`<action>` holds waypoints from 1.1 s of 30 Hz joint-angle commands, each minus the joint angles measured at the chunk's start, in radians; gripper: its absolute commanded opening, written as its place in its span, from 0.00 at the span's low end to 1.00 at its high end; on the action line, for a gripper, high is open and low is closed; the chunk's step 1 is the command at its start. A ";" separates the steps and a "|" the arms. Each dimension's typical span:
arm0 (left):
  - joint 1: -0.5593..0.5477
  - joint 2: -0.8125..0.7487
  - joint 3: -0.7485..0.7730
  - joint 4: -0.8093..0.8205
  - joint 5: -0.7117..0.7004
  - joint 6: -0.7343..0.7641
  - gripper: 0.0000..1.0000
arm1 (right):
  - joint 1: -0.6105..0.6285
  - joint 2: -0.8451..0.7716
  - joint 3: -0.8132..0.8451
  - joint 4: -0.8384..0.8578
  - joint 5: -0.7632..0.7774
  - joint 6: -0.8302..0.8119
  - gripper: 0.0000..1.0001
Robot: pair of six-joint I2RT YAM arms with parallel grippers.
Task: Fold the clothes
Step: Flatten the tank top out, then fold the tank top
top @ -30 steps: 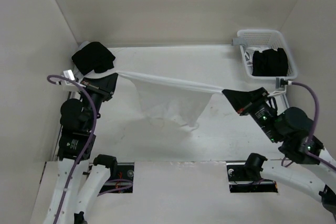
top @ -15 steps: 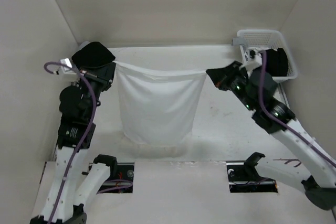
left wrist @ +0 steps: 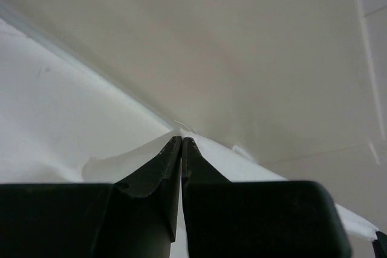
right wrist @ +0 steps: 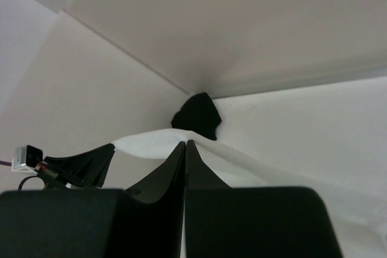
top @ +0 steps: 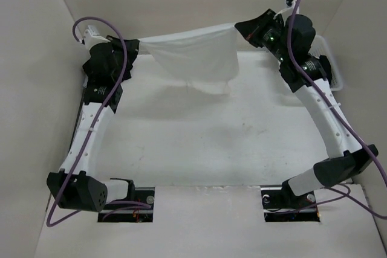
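Note:
The clothes (top: 195,55), a thin white camisole, hang stretched in the air between my two grippers, high up near the back wall. My left gripper (top: 135,46) is shut on one corner of its bottom hem and my right gripper (top: 237,29) is shut on the other corner. The lower part sags and bunches towards the right, above the table. In the left wrist view the closed left gripper (left wrist: 181,139) pinches the white fabric (left wrist: 239,162). In the right wrist view the closed right gripper (right wrist: 185,143) holds the fabric (right wrist: 148,140), which runs across to the left gripper (right wrist: 84,162).
A white lattice basket (top: 336,70) stands at the back right, mostly hidden behind my right arm. A black garment (right wrist: 196,116) lies in the far left corner of the table. The white table (top: 199,143) is walled on three sides.
My right arm has risen and both arms have swung towards the back wall. The camisole, whose lower end hung down towards the table half a second ago, now hangs in the air and has bunched up.

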State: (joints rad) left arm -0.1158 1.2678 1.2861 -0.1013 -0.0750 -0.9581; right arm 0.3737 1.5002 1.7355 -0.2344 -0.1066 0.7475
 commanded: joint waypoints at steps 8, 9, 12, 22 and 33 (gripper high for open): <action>-0.017 -0.168 -0.331 0.239 0.000 -0.054 0.01 | -0.009 -0.185 -0.405 0.199 -0.074 0.019 0.02; -0.017 -0.198 -0.408 0.258 0.001 -0.059 0.01 | 0.000 -0.214 -0.497 0.240 -0.077 0.027 0.02; -0.009 -0.310 -0.640 0.279 0.021 -0.070 0.01 | 0.053 -0.290 -0.765 0.349 -0.064 0.039 0.02; 0.071 -0.750 -1.137 0.010 0.168 -0.047 0.02 | 0.248 -0.374 -1.381 0.615 0.019 0.191 0.02; -0.029 -1.076 -1.039 -0.408 0.066 -0.090 0.02 | 0.583 -0.803 -1.548 0.305 0.220 0.371 0.03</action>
State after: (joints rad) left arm -0.1272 0.1921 0.1646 -0.4297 0.0341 -1.0554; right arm 0.9268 0.7628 0.1749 0.1497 0.0242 1.0565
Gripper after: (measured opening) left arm 0.026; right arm 0.026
